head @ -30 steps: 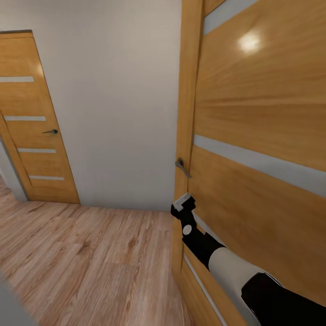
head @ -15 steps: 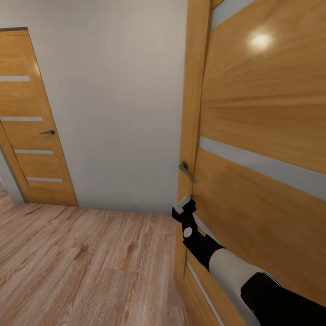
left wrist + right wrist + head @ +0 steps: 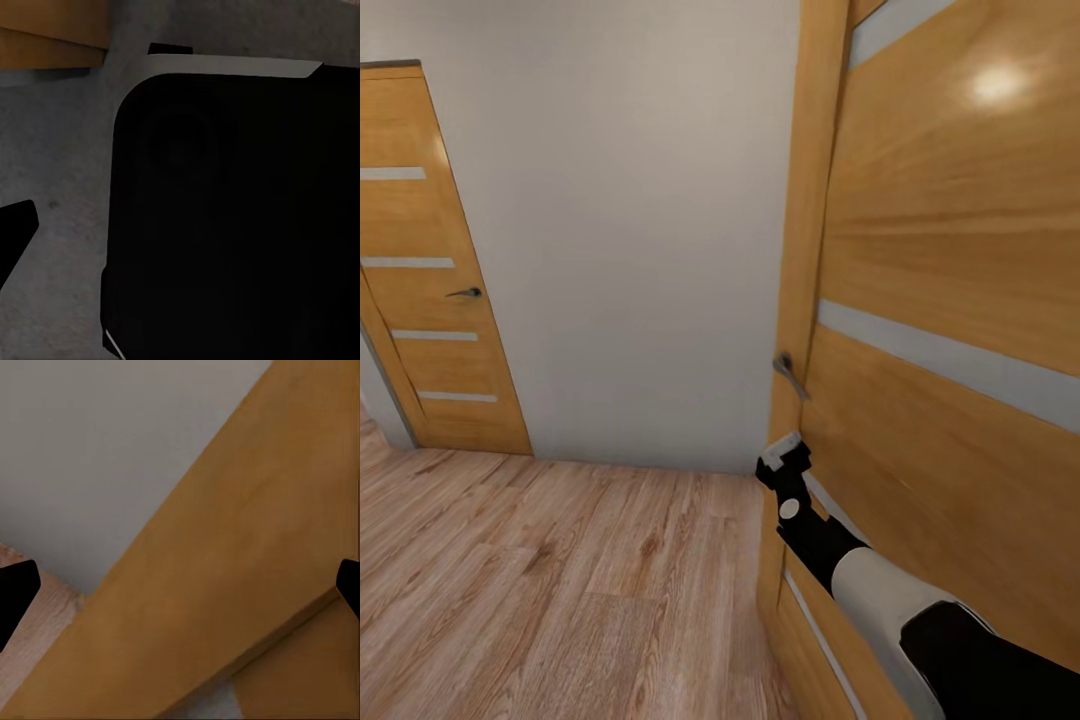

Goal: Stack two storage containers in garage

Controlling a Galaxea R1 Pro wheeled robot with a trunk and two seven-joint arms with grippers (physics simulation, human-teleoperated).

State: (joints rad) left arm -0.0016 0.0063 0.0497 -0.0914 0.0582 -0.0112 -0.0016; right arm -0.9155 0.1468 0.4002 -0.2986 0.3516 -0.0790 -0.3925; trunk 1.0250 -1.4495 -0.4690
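Observation:
The two storage containers are out of view. I am in a hallway with a light wood plank floor. In the head view my right arm reaches forward along a large wooden door, and my right gripper sits just below the door's metal handle, close to the door's edge. In the right wrist view the right gripper is open, its dark fingertips far apart with nothing between them, facing the door's wood. The left wrist view shows one left fingertip set wide beside a black rounded robot part.
A grey-white wall stands straight ahead. A second wooden door with a dark handle is shut at the far left. The plank floor stretches open to the left of my arm.
The view shifted slightly at first. Since then, against a still wall, the right-hand door's edge and handle have moved to the right, and my right gripper has moved with them.

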